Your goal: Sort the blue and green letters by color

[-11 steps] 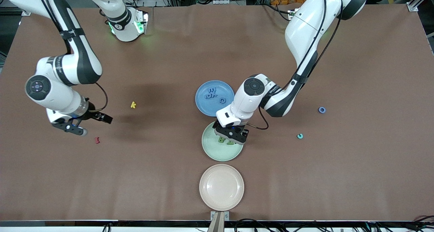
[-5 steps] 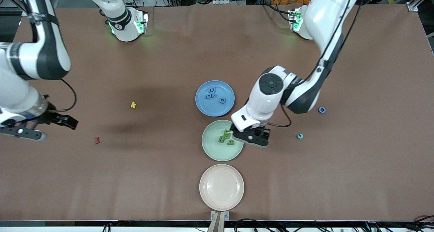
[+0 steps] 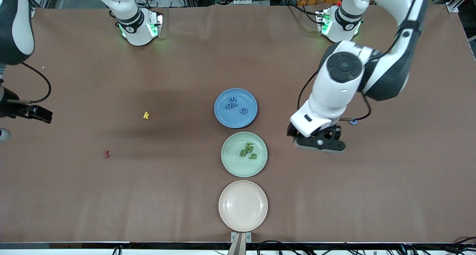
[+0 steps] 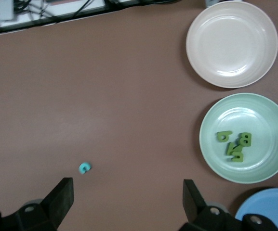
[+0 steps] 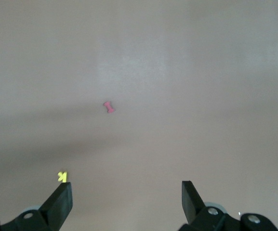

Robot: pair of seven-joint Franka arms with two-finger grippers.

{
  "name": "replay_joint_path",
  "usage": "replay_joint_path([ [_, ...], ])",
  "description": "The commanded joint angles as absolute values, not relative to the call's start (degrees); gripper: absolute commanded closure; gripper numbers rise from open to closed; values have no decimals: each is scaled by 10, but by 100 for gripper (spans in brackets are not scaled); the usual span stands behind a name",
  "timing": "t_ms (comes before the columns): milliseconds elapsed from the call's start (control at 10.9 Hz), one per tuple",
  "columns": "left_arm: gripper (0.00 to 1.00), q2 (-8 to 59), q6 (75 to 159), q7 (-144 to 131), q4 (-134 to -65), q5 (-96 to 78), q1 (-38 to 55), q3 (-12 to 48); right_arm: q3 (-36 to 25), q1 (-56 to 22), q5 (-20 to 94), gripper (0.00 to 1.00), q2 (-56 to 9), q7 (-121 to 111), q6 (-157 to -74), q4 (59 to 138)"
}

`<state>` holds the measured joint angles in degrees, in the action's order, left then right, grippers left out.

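The right gripper (image 5: pixel 126 204) hangs over bare brown table (image 5: pixel 187 86) with its two dark fingers (image 5: pixel 61 202) spread wide and nothing between them. A small dark red letter (image 5: pixel 109 107) lies flat on the tabletop, alone, well apart from the fingers. A small yellow letter k (image 5: pixel 62 176) lies on the table too, just beside one fingertip as seen here and well apart from the red one. A soft shadow band crosses the cloth between the two letters.

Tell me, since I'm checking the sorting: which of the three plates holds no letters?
The cream round plate, nearest the front camera; it is bare.
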<state>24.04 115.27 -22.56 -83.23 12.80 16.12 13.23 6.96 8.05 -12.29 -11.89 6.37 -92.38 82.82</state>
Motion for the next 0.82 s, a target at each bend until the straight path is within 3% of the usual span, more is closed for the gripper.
replay_joint_path([
  [0,0,177,1071,-221,-847,63,99,137,64,66,-42,0,-69,96,-884,817],
  [366,0,91,986,-221,-847,61,49,132,65,57,-34,0,-22,113,-869,826],
  [731,0,37,930,-202,-847,49,7,131,65,57,-34,0,-20,113,-937,852],
])
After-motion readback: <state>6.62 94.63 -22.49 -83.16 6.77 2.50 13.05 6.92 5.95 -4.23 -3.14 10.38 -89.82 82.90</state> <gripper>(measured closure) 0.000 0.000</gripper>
